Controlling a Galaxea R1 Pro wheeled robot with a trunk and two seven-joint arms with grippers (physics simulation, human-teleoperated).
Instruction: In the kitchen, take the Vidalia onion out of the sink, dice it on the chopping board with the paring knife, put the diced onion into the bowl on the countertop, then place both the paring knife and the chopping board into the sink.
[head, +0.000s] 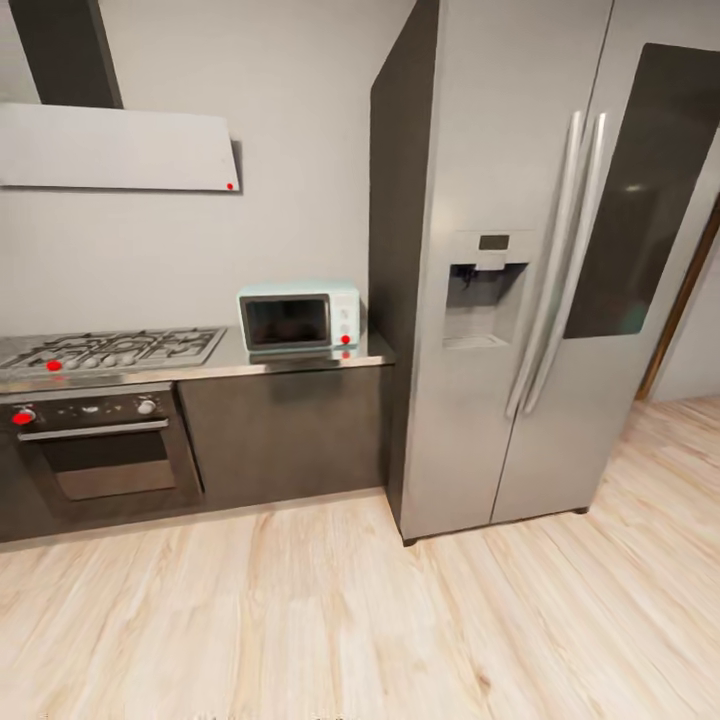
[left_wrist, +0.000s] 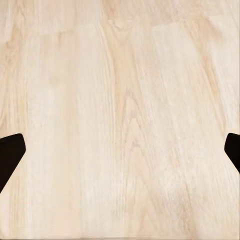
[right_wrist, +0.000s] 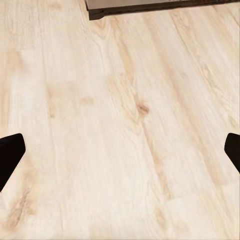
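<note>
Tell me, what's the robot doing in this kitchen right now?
It isn't holding anything. Its head camera looks at a tall silver fridge, a little blue microwave on the countertop, and a stove with an oven under it. Both wrist cameras look down at the wooden floor, and the left gripper and right gripper are open and empty. It seems to be on its way.

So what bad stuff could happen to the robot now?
It may bump the tall silver fridge, which stands close ahead on the wooden floor. It could also clip the counter holding the little blue microwave beside the stove. Both grippers, left and right, hang open over bare floor holding nothing, so the work hasn't started.
</note>
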